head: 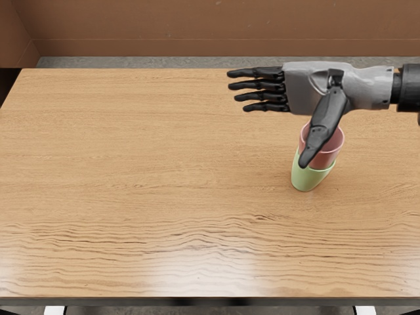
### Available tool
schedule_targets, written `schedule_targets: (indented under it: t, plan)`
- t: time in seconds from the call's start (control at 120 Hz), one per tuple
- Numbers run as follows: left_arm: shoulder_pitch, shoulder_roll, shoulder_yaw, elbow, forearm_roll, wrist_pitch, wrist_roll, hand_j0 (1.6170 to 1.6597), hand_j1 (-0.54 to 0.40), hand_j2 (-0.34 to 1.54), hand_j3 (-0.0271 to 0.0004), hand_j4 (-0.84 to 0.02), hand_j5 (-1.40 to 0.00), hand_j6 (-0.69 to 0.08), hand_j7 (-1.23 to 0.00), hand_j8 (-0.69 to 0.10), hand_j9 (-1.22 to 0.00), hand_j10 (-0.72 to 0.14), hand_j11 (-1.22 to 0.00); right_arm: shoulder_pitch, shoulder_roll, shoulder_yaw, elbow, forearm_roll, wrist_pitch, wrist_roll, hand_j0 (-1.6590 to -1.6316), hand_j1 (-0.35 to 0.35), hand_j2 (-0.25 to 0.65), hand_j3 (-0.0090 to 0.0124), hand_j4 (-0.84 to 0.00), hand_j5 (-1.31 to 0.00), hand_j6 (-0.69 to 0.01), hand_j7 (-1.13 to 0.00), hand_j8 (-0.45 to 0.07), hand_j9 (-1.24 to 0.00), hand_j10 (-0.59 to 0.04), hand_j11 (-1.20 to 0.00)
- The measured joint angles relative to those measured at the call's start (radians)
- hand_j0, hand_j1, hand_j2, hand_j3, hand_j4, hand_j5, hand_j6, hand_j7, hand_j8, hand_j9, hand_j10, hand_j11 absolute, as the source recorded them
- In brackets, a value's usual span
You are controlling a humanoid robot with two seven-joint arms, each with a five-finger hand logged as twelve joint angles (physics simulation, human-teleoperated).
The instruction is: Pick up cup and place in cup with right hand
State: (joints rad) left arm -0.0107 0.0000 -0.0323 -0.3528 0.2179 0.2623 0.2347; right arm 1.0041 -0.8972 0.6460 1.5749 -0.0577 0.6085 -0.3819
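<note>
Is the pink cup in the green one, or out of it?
In: the lower part of the pink cup is hidden inside the green cup.

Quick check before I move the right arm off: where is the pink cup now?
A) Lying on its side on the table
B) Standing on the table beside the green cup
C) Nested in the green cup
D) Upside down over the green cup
C: the pink cup sits with its lower part inside the green cup, its open rim facing up.
</note>
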Motion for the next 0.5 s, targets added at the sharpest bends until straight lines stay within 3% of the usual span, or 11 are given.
schedule_targets:
  t: [0.1,0.2,0.392,0.5]
  plan:
    - [0.0,0.0,0.0,0.0,0.0,0.0,0.0,1.6581,0.349,0.0,0.0,0.0,0.0,0.0,0.0,0.0,0.0,0.0,0.0,-0.053,-0.065,0.001,0.0,0.007,0.002,0.125,-1.6581,-0.348,0.001,0.0,-0.002,0.0,-0.002,0.0,-0.002,0.0,-0.002,0.0]
    - [0.001,0.0,0.0,0.0,0.0,0.0,0.0,1.6581,0.349,0.0,-0.0001,0.0,0.0,0.0,0.0,0.0,0.0,0.0,0.0,-0.104,-0.136,0.0,0.0,0.01,0.002,0.203,-1.6581,-0.349,0.001,0.0,-0.001,0.0,-0.001,0.0,-0.001,0.0,-0.001,0.0]
    - [0.0,0.0,0.0,0.0,0.0,0.0,0.0,1.6581,0.349,0.0,-0.0001,0.0,0.0,0.0,0.0,0.0,0.0,0.0,0.0,-0.197,-0.296,-0.007,-0.002,0.009,0.002,0.315,-1.658,-0.349,0.002,0.0,0.0,0.0,0.0,0.0,0.0,0.0,0.0,0.0]
    - [0.0,0.0,0.0,0.0,0.0,0.0,0.0,1.6581,0.349,0.0,-0.0001,0.0,0.0,0.0,0.0,0.0,0.0,0.0,0.0,-0.214,-0.345,-0.012,-0.004,0.009,0.002,0.346,-1.658,-0.349,0.002,0.0,0.0,0.0,0.001,0.0,0.0,0.0,0.0,0.0]
